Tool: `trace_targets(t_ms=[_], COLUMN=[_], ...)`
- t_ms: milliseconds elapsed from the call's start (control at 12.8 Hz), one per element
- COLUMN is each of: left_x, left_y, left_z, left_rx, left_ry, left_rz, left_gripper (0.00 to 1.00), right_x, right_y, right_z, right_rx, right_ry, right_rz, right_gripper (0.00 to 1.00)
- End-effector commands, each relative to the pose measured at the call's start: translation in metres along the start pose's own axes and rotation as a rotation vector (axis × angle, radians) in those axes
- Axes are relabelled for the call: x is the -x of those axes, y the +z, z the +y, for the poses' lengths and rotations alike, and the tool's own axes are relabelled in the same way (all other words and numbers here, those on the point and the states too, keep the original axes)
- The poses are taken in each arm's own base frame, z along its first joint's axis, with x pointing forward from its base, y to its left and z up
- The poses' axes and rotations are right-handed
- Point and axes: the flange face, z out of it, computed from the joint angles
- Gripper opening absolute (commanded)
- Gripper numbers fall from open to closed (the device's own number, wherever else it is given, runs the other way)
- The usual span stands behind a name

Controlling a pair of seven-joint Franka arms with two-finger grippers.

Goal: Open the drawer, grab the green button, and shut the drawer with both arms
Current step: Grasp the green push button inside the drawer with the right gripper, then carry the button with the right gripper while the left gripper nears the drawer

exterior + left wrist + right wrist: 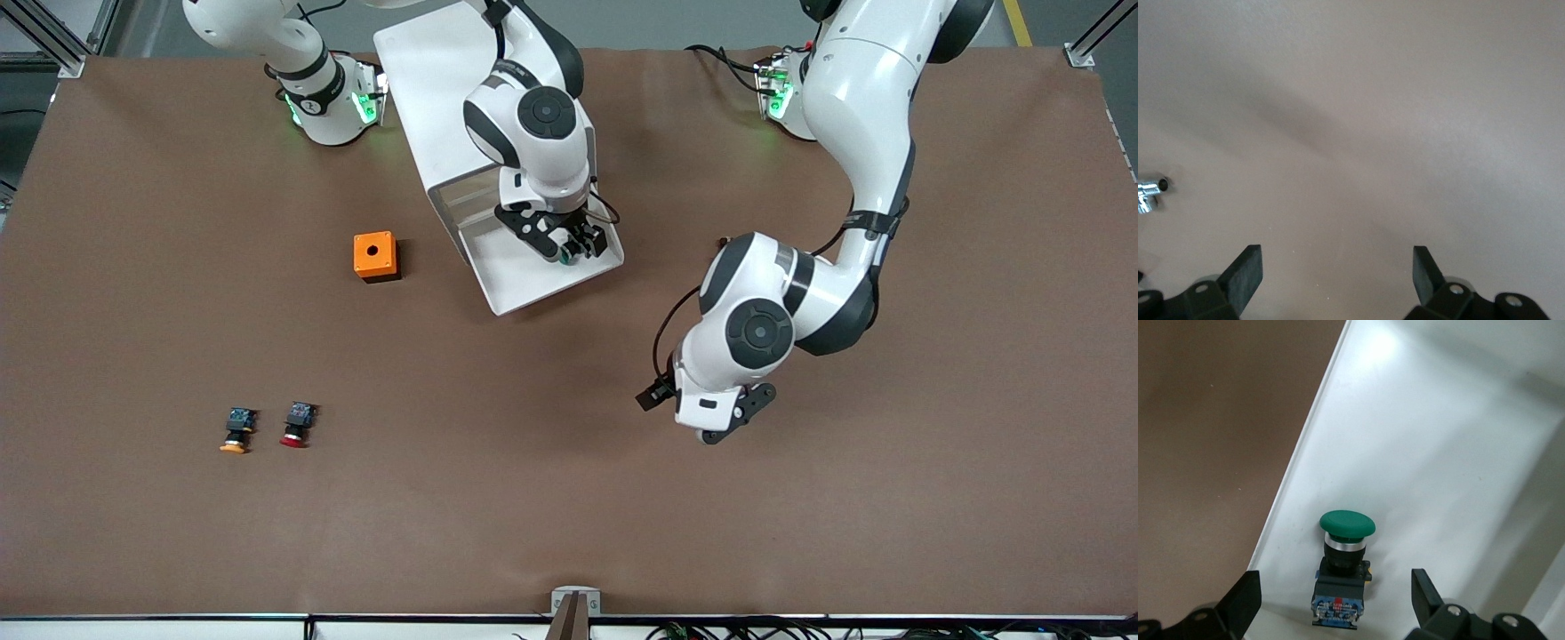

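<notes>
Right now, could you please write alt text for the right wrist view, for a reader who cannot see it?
A green-capped button lies on the white floor of the open drawer, between the open jaws of the right gripper, which hangs just above it without touching. Brown table shows beside the drawer's edge.

A broad table covered in brown matte cloth point(569, 498) carries a white drawer cabinet point(427, 80) at twelve o'clock, a small orange cube box point(374, 256) toward ten, and an orange-capped push button point(236, 431) beside a red-capped push button point(296, 425) at eight.
</notes>
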Motion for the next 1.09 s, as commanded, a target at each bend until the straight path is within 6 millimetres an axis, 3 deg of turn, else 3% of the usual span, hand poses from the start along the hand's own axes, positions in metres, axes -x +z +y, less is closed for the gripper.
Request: trace_targets(t_ms=[0,468,623,701,857,1013], left_x=[0.008,0.017,0.018,0.019,0.019,0.019], left_y=[-0.013,-0.005,-0.005,-0.005,-0.005,-0.005], left_z=[-0.004,0.000,0.000,0.001,0.001,0.001], left_rx=[-0.002,-0.025,-0.026,-0.025,-0.025,-0.025], left_ry=[0.002,0.042,0.038,0.041,0.041,0.040], left_rz=[0.036,0.059,0.056,0.055,0.055,0.055], left_gripper=[0.99,1.00,1.00,1.00,1.00,1.00], right_x=[0.014,0.027,0.028,0.028,0.028,0.023], right_y=[0.016,0.038,0.045,0.046,0.041,0.038], right_z=[-0.007,-0.004,-0.006,-0.006,-0.009,-0.011], right_rx=[0.010,0.039,0.044,0.045,0.038,0.037], right_ry=[0.035,0.057,0.061,0.059,0.055,0.052], right_rz=[0.009,0.018,0.029,0.032,0.033,0.034], right_gripper=[0.99,0.95,0.87,0.76,0.34,0.05])
